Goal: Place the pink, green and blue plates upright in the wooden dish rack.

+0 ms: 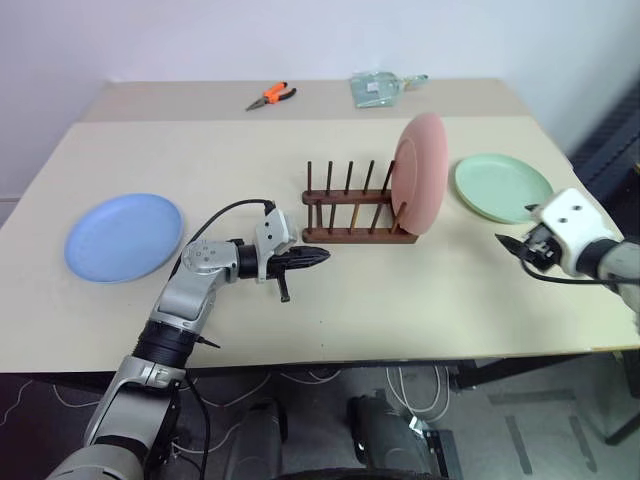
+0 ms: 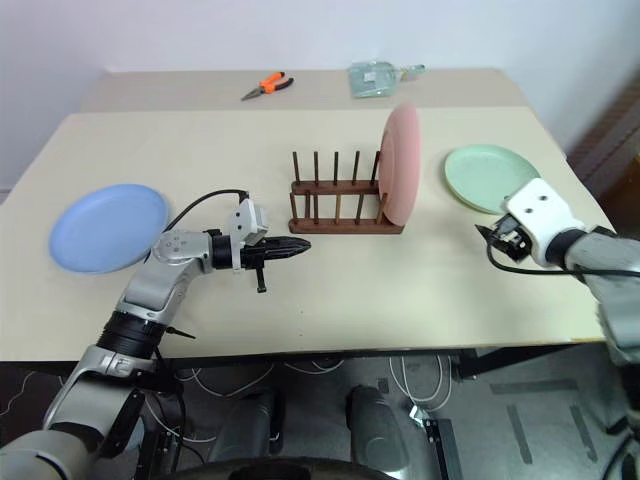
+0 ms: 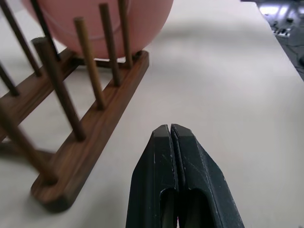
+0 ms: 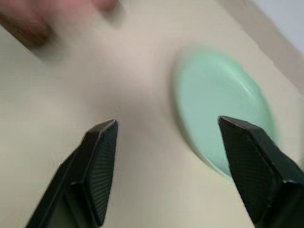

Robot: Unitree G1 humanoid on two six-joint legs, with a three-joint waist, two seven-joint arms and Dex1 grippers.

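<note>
**One plate in the rack, two still on the counter**

One of the three plates is done — the pink plate [image 1: 420, 173] stands upright at the right end of the wooden dish rack [image 1: 352, 205], held between the pegs there. The other peg slots to its left are free. So I judge the task as about one third complete.

The green plate [image 1: 502, 186] lies flat on the counter [image 1: 430, 300], to the right of the rack and a little apart from it. The blue plate [image 1: 124, 236] lies flat too, far on the left side, well apart from the rack.

My right tool [image 4: 166, 161] is released, its two fingers spread wide with nothing between them. It hovers near the front edge of the green plate and points toward it, so I think this plate is the next one to take. My left tool [image 3: 176, 156] is clenched, the fingers pressed together on nothing, and it sits just beside the left end of the rack, low over the counter.

What is left — to pick the green plate, to stand it in a free slot, and then the same for the blue one. At the far edge of the counter lie orange pliers [image 1: 270, 95] and a clear bag [image 1: 378, 88]; they have no part in the work.
</note>
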